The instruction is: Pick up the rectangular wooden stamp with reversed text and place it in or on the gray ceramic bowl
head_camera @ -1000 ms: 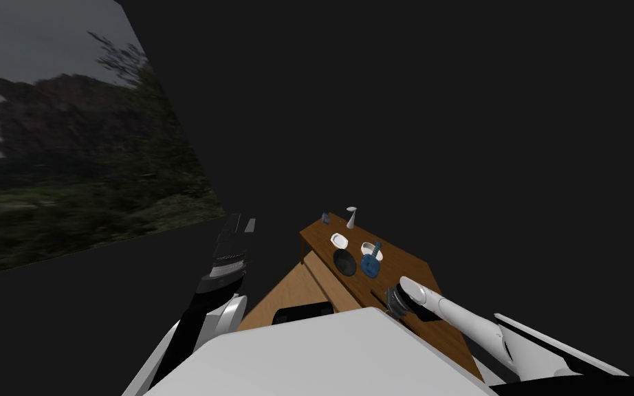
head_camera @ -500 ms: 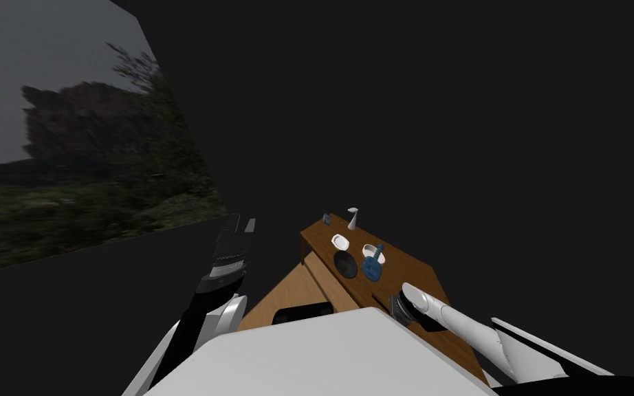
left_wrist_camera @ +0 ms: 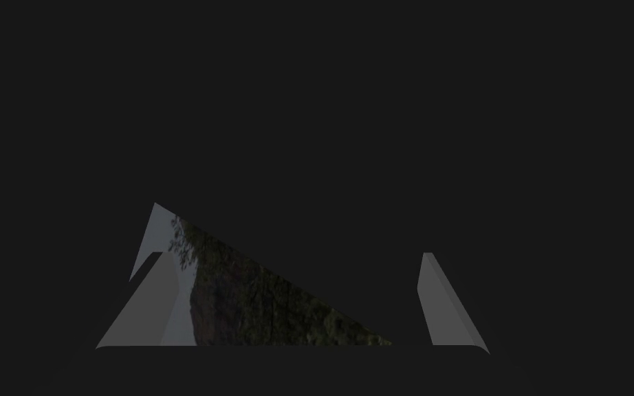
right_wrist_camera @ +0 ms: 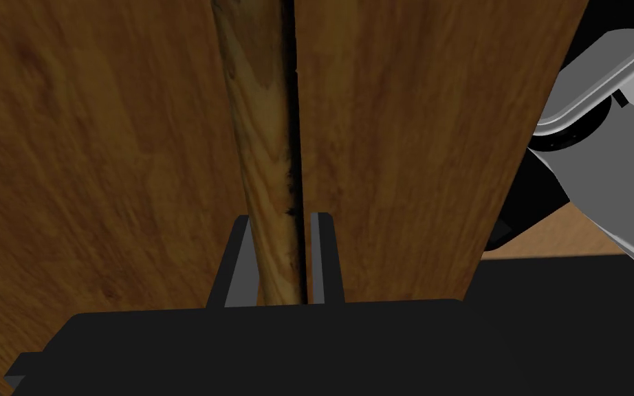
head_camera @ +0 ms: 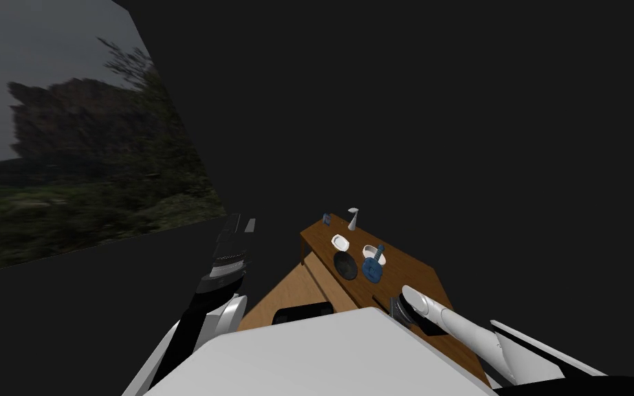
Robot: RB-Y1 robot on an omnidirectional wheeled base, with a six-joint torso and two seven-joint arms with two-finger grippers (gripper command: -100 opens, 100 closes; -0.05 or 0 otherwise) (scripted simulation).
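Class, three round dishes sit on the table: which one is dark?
The dark dish, beside the blue object. The left white dish and the right white dish lie farther along the table.

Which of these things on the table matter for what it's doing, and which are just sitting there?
Job: wooden stamp, right gripper shut on it, dark grey bowl.
Lying about: white vase, small white dish, blue object, second white bowl.

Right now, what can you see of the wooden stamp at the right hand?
The stamp is a long, narrow bar of pale grained wood, dark along one edge. It runs straight out from the right hand, whose fingers press its sides near one end. The brown table lies behind it. No text shows; whether it is lifted, I cannot tell.
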